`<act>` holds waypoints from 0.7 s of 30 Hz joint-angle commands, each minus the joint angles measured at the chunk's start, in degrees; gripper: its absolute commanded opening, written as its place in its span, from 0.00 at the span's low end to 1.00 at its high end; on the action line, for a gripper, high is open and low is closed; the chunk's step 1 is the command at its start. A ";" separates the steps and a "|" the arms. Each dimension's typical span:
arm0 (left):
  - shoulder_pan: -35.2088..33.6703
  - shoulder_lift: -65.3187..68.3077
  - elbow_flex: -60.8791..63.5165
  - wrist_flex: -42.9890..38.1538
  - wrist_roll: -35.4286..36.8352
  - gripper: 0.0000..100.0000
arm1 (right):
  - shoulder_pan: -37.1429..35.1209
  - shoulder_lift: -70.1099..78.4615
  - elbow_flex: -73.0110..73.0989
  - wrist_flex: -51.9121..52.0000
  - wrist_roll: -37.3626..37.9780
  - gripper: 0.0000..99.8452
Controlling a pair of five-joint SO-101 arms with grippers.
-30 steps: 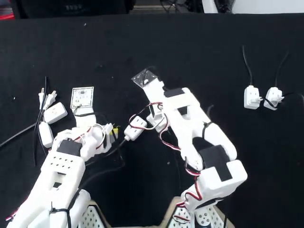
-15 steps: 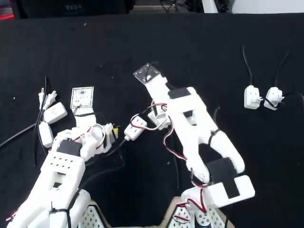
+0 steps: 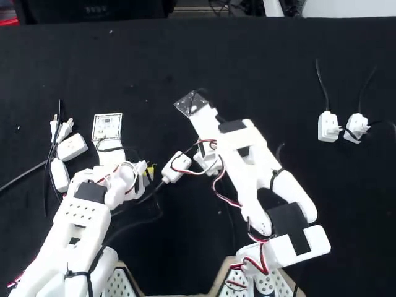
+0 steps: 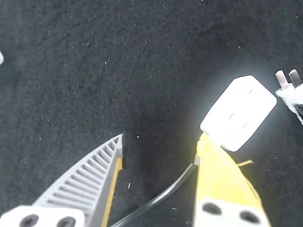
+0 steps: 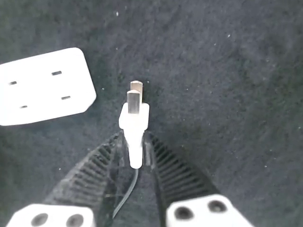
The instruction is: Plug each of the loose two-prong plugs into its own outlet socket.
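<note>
The right gripper (image 5: 134,140) is pinched on a small white two-prong plug (image 5: 134,124). Its dark ribbed fingers (image 5: 163,165) press on the plug's body from both sides. The two metal prongs stick out straight ahead of the fingertips, and a thin dark cord runs back between the fingers. Just beside the prongs, off to one side of this gripper and not touching the plug, lies a white rounded rectangular socket block (image 5: 43,86) on the black cloth table (image 3: 260,55). Its slotted face is turned up.

The left gripper (image 4: 161,138) is spread wide with nothing between its grey ribbed finger and its yellow finger (image 4: 222,179) except a black cable (image 4: 163,196) lying on the cloth. The tip of the yellow finger is just short of that same socket block. The held plug's prongs sit just past the block, on the side away from this gripper.

Beyond the left gripper, on the side away from the right arm, are two more white socket blocks (image 3: 72,146) and a pair of loose white plugs (image 3: 60,127). The small pale square close to them is the camera board on the left arm. Well apart from the right gripper, out to its right, sit two white socket pieces with black cords (image 3: 328,125).
</note>
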 commanded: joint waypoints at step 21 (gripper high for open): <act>-0.66 -1.49 -1.71 -0.70 0.44 0.25 | 1.58 -4.00 0.31 -1.41 -0.53 0.01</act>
